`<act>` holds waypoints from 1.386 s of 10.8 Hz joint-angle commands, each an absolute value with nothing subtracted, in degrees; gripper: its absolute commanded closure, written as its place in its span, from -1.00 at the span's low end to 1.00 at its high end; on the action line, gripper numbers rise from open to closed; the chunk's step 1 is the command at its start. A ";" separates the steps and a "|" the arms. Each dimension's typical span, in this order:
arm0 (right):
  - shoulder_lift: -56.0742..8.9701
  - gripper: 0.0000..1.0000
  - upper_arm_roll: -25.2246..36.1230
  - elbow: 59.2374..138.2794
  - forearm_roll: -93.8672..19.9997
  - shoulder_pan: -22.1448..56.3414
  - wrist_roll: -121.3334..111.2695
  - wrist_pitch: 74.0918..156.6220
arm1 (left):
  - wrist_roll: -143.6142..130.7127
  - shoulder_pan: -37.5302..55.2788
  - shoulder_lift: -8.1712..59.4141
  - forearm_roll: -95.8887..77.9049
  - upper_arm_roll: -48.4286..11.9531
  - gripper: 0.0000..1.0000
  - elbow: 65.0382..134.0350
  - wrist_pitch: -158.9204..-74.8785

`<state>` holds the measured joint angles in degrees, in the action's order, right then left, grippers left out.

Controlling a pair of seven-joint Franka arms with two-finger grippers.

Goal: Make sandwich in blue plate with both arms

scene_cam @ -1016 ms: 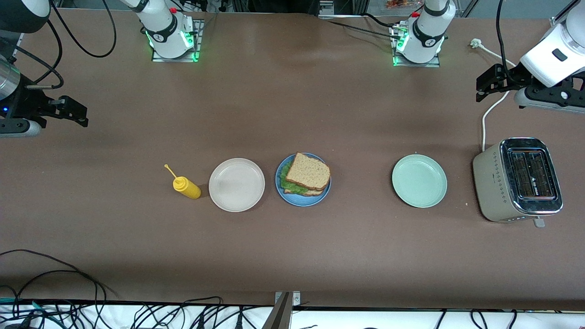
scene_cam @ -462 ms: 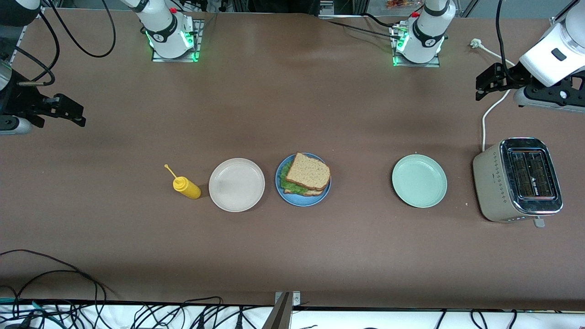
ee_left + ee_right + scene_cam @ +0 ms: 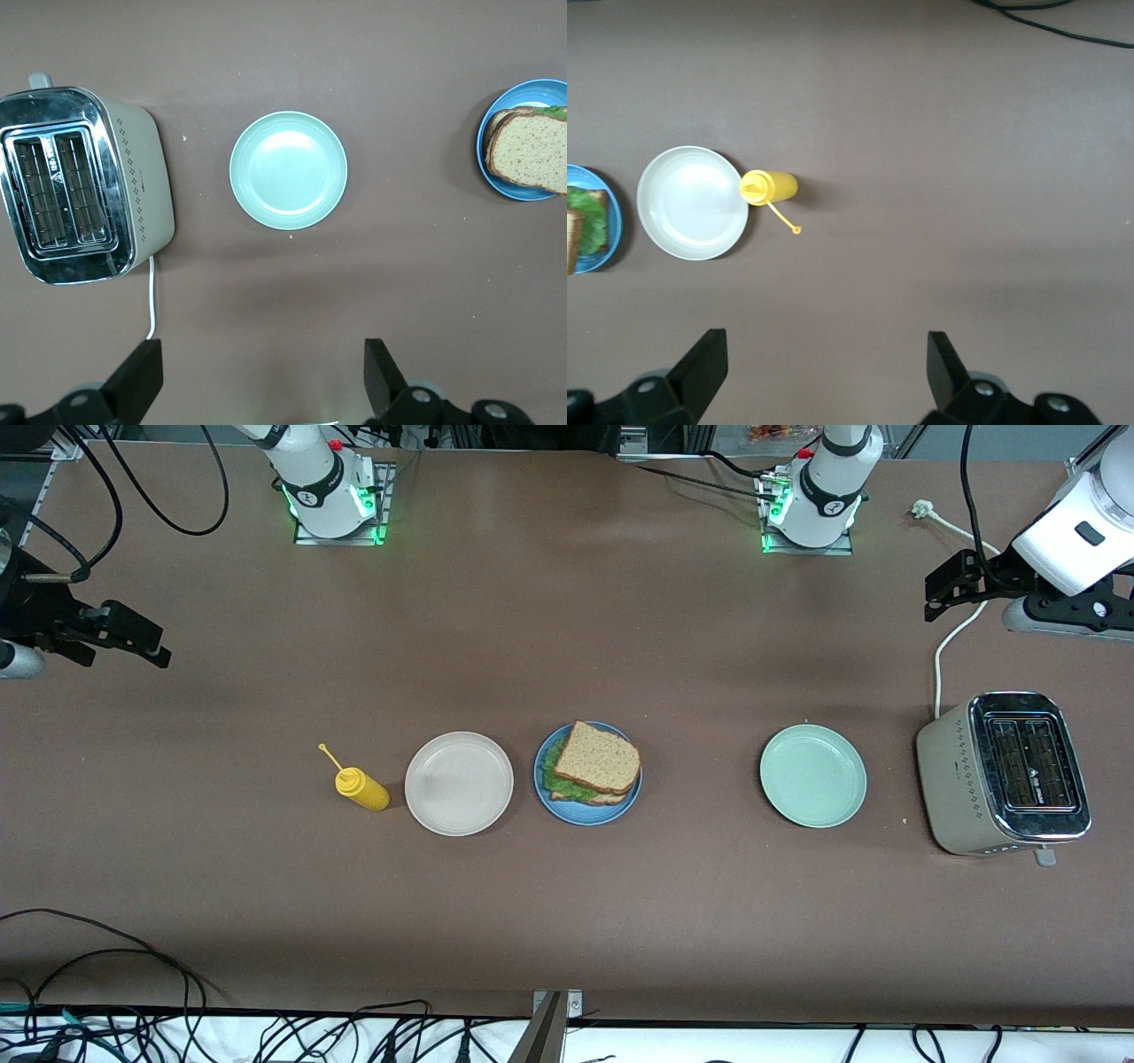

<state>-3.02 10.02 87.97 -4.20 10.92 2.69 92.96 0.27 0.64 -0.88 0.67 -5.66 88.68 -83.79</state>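
Note:
The sandwich [image 3: 595, 763] lies on the blue plate [image 3: 547, 795] in the middle of the table: two tan speckled bread slices stacked with green lettuce [image 3: 563, 781] sticking out between them. It also shows in the left wrist view [image 3: 532, 150] and partly in the right wrist view [image 3: 583, 228]. My left gripper [image 3: 941, 596] is open and empty, held high over the left arm's end of the table above the white cable. My right gripper [image 3: 142, 638] is open and empty, high over the right arm's end of the table. Both are well away from the plate.
A white plate [image 3: 459, 783] and a yellow squeeze bottle [image 3: 361, 787] lie beside the blue plate toward the right arm's end. A pale green plate [image 3: 812, 775] and a toaster [image 3: 1005, 774] with its white cable [image 3: 943, 651] lie toward the left arm's end. Loose cables [image 3: 106, 992] line the near edge.
The right arm has drawn farther out toward its end of the table. The left arm has shifted only slightly. The sandwich and plates have not moved.

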 commanded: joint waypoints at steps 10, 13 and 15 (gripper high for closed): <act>-2.20 -1.00 9.58 85.87 -1.94 11.25 3.25 88.68 | -0.44 0.61 -1.41 -0.62 -5.45 -1.00 88.51 -82.79; -1.14 -1.00 1.29 87.01 -1.85 1.47 3.16 88.42 | -0.44 0.61 -1.41 -0.62 -5.45 -1.00 88.51 -82.88; -0.88 -1.00 0.26 87.19 -1.49 0.79 3.34 87.98 | -0.44 0.62 -1.41 -0.62 -5.45 -1.00 88.51 -82.88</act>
